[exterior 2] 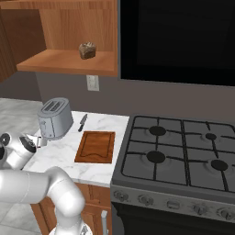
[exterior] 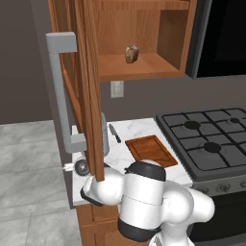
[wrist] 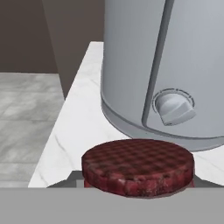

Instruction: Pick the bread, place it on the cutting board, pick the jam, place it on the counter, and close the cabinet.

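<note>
1. Standing wide open at the left of the left base view, the cabinet (exterior: 89,91) door is showing its long grey bar handle (exterior: 60,91), and it is hiding part of the tabletop (exterior: 139,132) below.
2. Sitting directly under the hand (wrist: 138,186) in the hand view, the jam (wrist: 138,173) is showing its dark red lid, with the grey toaster (wrist: 166,65) just behind it; whether the fingers are apart or clamped on the jar I cannot tell.
3. Lying flat on the white marble to the right of the toaster, the cutting board (exterior 2: 96,147) is bare, with a small knife (exterior 2: 82,122) near its far left corner.
4. Resting up on the cabinet shelf, well above and to the right of the hand, the bread (exterior 2: 87,50) is waiting to be fetched.
5. Showing no readable writing or brand anywhere.
</note>
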